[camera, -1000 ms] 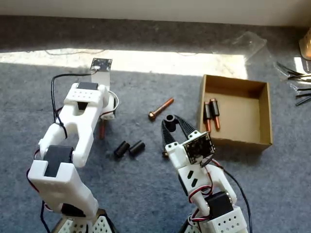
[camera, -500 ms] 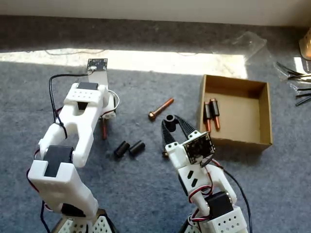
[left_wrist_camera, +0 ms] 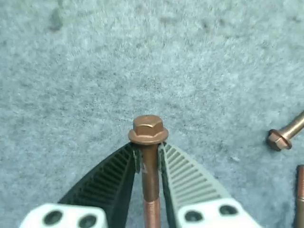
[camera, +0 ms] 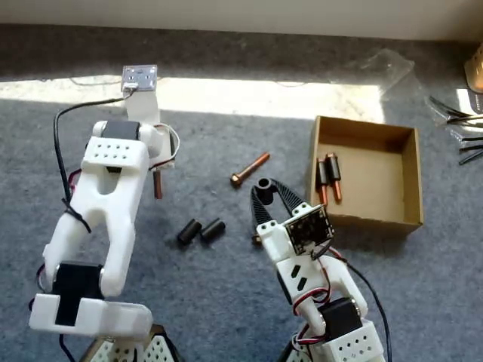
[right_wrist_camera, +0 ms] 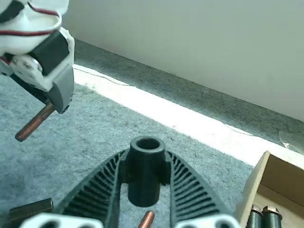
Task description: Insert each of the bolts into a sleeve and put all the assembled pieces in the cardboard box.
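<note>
Left tool [left_wrist_camera: 148, 151] clamped on bolt [left_wrist_camera: 148, 129] shank, held aloft. Right tool [right_wrist_camera: 145, 160] grips sleeve [right_wrist_camera: 144, 183], bore up, near box [camera: 370, 220]. Step: lifting the bolt. Next, judged: bring threaded tip over bore, axes aligned.

grey carpet [camera: 219, 302] carries everything; a sunlit strip [camera: 249, 96] crosses its far side; a loose bolt [camera: 250, 169] lies aslant near the middle; a black sleeve [camera: 189, 231] and a second sleeve [camera: 213, 229] lie just beside each other, nearer the arm bases; the cardboard box [camera: 377, 220] sits open-topped near the bolt — a clear plastic bag [camera: 386, 66] lies beyond it
</note>
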`<action>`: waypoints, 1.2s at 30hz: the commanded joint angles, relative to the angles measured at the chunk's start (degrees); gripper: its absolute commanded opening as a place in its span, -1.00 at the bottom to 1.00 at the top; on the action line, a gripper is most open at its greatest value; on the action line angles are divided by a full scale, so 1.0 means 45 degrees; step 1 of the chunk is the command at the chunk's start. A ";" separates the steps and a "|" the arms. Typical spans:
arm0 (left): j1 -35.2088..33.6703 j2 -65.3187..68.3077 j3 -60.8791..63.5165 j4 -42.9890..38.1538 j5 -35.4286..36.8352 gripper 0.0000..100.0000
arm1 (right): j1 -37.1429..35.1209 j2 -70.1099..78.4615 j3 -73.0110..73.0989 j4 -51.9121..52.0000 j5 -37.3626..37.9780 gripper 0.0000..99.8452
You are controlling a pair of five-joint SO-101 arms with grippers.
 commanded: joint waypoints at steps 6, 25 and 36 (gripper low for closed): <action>0.0303 -0.2549 -0.0713 -0.0371 0.0156 -0.99 | -0.0107 -0.0166 0.1866 -0.0010 0.0156 -0.99; 0.0322 -0.7082 -0.0576 -0.1856 0.0156 -0.99 | -0.2042 -0.0166 0.1866 -0.0987 0.0039 -0.99; 0.3350 -1.0696 0.0264 -0.2032 -0.2520 -0.99 | -0.3018 -0.0166 0.1866 -0.2842 0.0039 -0.99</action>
